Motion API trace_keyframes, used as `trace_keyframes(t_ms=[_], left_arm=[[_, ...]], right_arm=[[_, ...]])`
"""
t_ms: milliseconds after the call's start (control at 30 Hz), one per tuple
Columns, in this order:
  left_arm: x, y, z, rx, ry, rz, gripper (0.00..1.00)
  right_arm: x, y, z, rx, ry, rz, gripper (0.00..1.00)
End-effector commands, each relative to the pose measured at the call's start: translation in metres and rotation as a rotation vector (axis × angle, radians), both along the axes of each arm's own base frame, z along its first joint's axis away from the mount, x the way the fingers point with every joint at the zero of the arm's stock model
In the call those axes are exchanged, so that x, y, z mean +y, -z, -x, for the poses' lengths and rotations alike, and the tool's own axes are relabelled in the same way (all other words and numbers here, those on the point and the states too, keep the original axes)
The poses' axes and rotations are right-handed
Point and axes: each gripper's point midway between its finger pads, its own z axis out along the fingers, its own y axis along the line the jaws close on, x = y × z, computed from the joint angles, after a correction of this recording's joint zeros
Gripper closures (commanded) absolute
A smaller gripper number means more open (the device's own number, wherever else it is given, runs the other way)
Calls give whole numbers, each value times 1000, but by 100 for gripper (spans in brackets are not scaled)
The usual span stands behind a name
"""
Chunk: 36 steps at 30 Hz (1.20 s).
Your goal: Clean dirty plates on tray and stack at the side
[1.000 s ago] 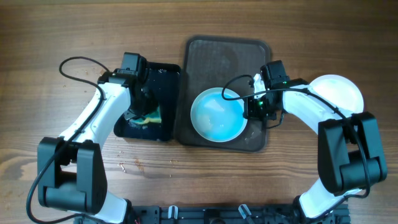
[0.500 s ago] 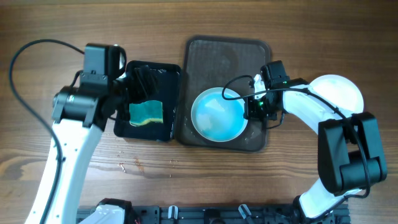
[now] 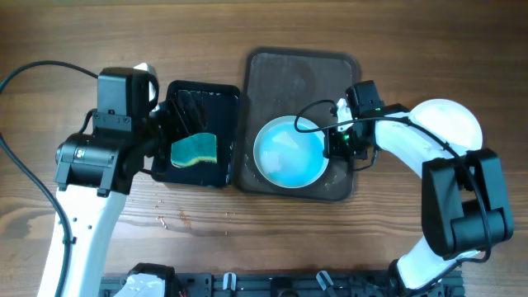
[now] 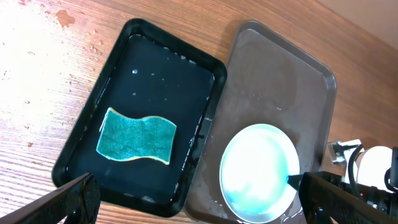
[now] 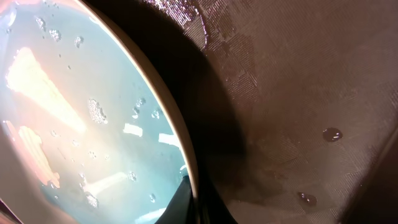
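Note:
A wet light blue plate [image 3: 289, 153] rests on the brown tray [image 3: 301, 70], towards its front. My right gripper [image 3: 335, 145] is shut on the plate's right rim; in the right wrist view the plate [image 5: 93, 112] has its edge pinched between the dark jaws of that gripper [image 5: 193, 202], over the wet tray [image 5: 298, 93]. My left gripper [image 3: 187, 111] hangs open and empty high above the black tray [image 3: 227, 99]. A green-and-yellow sponge [image 3: 194, 150] lies flat there. The left wrist view shows the sponge [image 4: 137, 137], the plate [image 4: 258, 171] and both wide-spread fingers [image 4: 74, 199].
A white plate [image 3: 450, 120] lies on the wooden table to the right of the brown tray, partly under my right arm. Small crumbs and water spots [image 3: 169, 221] dot the wood in front of the black tray.
My left gripper opened and let go of the sponge, which now lies flat in the black tray. The left arm rose and drew back to the left. The right arm held still.

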Motion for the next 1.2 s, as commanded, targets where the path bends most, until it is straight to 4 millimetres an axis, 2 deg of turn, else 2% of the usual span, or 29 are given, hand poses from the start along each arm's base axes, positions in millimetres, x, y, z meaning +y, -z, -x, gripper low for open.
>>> trace_keyframes(t_ms=[0, 1167], left_arm=[[4, -9, 0, -28, -7, -15, 0], [4, -9, 0, -28, -7, -15, 0]], right_arm=[[-20, 16, 5, 19, 14, 102, 95], [-22, 16, 12, 47, 15, 108, 96]])
